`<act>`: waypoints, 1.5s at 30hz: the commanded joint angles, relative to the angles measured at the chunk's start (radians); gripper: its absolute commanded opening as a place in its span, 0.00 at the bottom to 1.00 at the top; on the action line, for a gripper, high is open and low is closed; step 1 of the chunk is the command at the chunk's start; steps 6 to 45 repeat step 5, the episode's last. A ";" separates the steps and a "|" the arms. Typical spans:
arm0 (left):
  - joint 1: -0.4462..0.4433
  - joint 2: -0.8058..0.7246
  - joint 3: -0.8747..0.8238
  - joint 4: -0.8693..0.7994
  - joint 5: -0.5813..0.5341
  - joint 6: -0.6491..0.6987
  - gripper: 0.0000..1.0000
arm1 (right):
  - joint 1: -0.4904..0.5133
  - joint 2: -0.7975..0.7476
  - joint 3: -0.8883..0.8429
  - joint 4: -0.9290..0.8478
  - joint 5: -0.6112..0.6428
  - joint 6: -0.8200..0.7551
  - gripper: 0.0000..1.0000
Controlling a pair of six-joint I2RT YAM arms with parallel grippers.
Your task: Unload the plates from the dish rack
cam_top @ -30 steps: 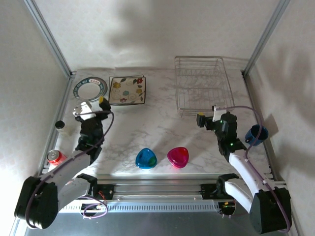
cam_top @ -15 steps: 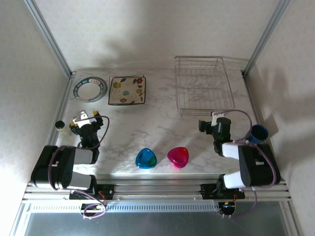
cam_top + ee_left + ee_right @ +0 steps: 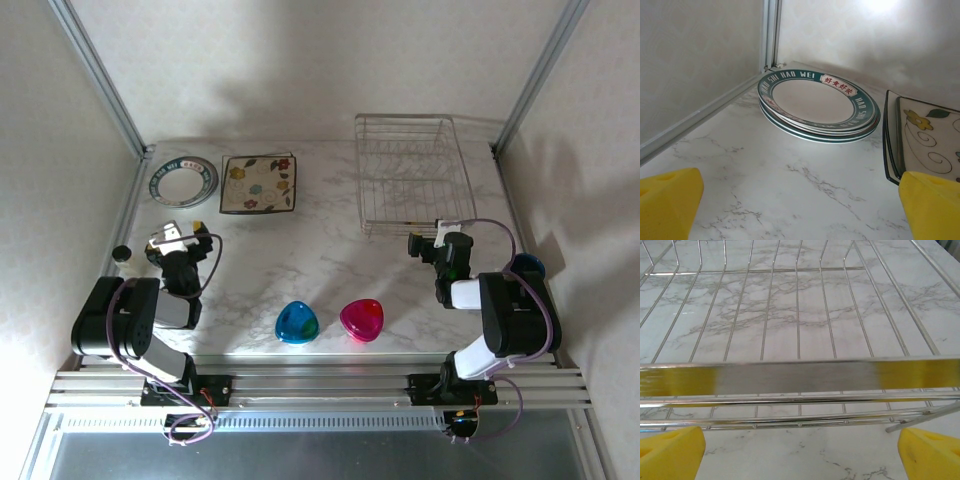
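Note:
A stack of round white plates [image 3: 183, 181] with dark rims lies on the marble at the far left, also in the left wrist view [image 3: 817, 102]. Beside it lies a square cream flowered plate [image 3: 259, 183], whose edge reaches the left wrist view [image 3: 927, 135]. The silver wire dish rack [image 3: 412, 185] stands at the far right, with marble showing through its bars [image 3: 800, 377]. My left gripper [image 3: 180, 240] [image 3: 800, 210] is open, low over the table just short of the round plates. My right gripper [image 3: 430, 243] [image 3: 800, 455] is open, facing the rack's near rim.
A blue translucent dish [image 3: 297, 322] and a pink one [image 3: 361, 319] sit near the front middle. A blue mug [image 3: 525, 265] stands by the right arm. A small dark-capped bottle [image 3: 121, 254] is at the left edge. Metal frame posts [image 3: 100, 75] bound the table.
Both arms have come down toward the table. The left gripper has drawn back from the plates toward the near edge. Both grippers stay open and nothing was picked up.

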 commanded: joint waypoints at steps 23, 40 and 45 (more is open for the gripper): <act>0.003 0.000 -0.005 0.041 0.017 -0.006 1.00 | 0.008 0.001 0.014 0.032 0.009 0.004 0.99; 0.003 0.000 -0.005 0.041 0.017 -0.006 1.00 | 0.008 0.001 0.014 0.032 0.009 0.004 0.99; 0.003 0.000 -0.005 0.041 0.017 -0.006 1.00 | 0.008 0.001 0.014 0.032 0.009 0.004 0.99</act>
